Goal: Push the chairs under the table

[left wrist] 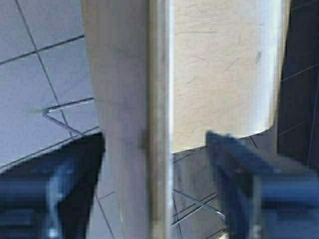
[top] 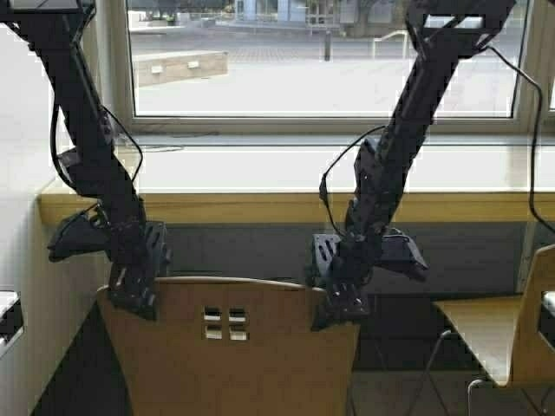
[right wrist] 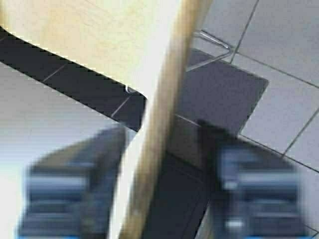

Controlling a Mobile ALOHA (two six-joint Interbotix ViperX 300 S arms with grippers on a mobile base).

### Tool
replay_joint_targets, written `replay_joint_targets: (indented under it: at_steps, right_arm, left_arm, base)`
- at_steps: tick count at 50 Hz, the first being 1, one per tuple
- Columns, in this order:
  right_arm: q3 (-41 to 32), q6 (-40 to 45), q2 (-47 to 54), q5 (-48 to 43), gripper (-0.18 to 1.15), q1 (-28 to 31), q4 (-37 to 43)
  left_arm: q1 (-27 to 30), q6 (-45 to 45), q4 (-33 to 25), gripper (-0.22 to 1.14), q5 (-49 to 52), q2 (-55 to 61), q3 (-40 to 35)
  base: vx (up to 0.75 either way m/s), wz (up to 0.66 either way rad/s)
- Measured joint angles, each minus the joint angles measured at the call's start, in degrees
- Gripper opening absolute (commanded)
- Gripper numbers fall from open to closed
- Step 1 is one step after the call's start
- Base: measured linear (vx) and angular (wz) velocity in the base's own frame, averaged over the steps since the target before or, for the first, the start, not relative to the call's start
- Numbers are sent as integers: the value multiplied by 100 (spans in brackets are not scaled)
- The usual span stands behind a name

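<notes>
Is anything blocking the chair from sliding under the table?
Nothing visible does. Both grippers, left and right, straddle the chair backrest's top edge, and the dark space under the table ahead looks open.

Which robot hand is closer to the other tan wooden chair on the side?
Right. The right gripper straddles the right top edge of the middle tan plywood chair, nearer the second tan chair. The left gripper straddles the far left corner.

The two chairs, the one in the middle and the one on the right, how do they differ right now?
The middle chair shows its backrest square to the robot, with the left gripper and right gripper straddling its top edge. The right chair is turned sideways, cut off by the picture's edge and untouched. Both are tan plywood and stand before the table.
</notes>
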Motion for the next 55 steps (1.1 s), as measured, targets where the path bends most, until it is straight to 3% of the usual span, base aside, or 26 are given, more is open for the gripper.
replay_joint_targets:
  at_steps: [7,13,55]
  right_arm:
    - [-35,70,9,62,-1,-26,9]
    - [35,176,9,62,3,9,35]
    - [-114,176,149,158,5,-123,-167]
  left_arm:
    - [26,44,9,27,26,53,70]
    - [26,70,26,3,79,44,105]
    - [-9,-9,-26,6,123,70,167]
  base:
    - [7,-4]
    - [9,-4]
    - [19,1]
